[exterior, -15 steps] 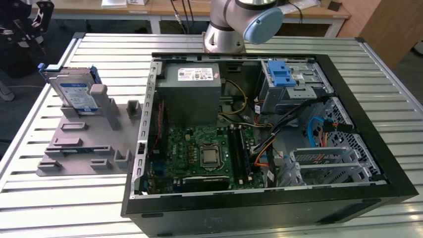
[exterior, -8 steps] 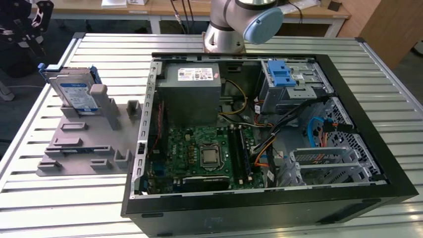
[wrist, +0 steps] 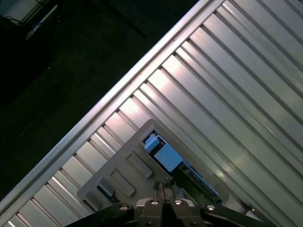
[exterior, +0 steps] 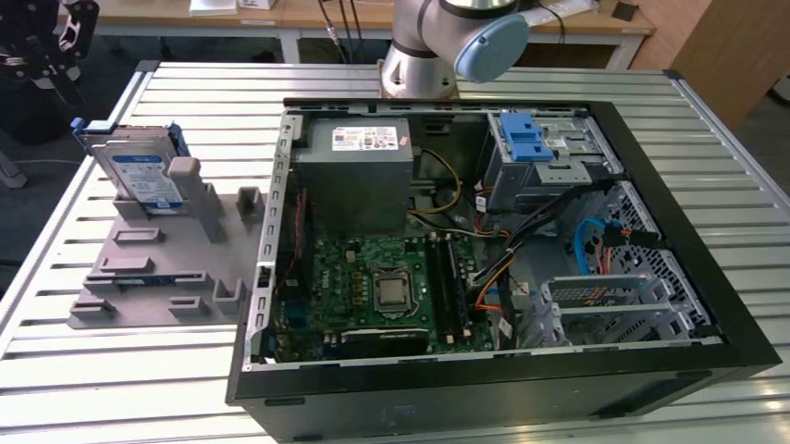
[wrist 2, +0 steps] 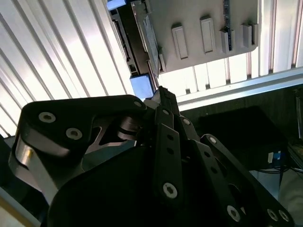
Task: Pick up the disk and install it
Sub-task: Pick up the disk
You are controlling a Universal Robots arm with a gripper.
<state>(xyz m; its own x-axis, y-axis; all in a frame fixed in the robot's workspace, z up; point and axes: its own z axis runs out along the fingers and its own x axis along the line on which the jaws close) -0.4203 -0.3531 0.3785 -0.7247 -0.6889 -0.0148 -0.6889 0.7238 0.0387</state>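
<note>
Exterior view: the disk stands on edge in a slot of a grey holder at the exterior view's left. It sits on the slatted table, just beside the open case but outside it. Standing it upright likely leaves its top edge and blue rails free for a grip from above. In both wrist views the gripper hangs over the holder with the disk edge-on beneath its tip, apart from it. Its jaws look pressed together with nothing between them, so the disk is not yet grasped. The holder's other posts and ledges rise close to the disk and crowd the approach on that side. Inside the case, the power supply and a cage with a blue latch fill the far end. Loose cables trail across the bays on the exterior view's right and could snag a part lowered in. The arm rises behind the case.
</note>
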